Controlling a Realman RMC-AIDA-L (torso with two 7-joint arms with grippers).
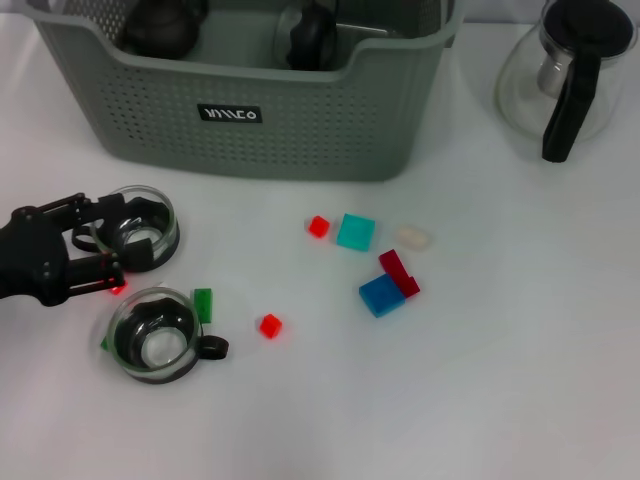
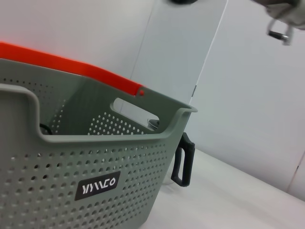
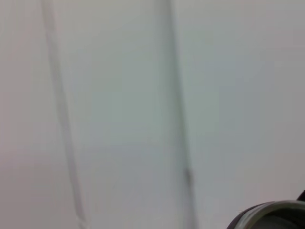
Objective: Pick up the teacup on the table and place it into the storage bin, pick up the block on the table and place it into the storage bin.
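The left hand (image 1: 105,250), fingers spread, hovers over the rim of a glass teacup (image 1: 140,225) near the worktop's left edge, in front of the storage bin (image 1: 250,110). Glass is slick and brittle, so gripping the rim wall gently seems wisest. The right hand is out of sight.

Two teacups (image 1: 140,228) on the table, at least eight blocks (image 1: 355,231) (several red), one carafe (image 1: 570,70).

My storage bin (image 1: 250,110) runs off the head view at twelve o'clock, so the two dark shapes (image 1: 160,25) inside are only partly seen (teacups, perhaps). My left arm is cut off at nine o'clock. The glass carafe (image 1: 565,75) is clipped too. My right wrist view is mostly blur.
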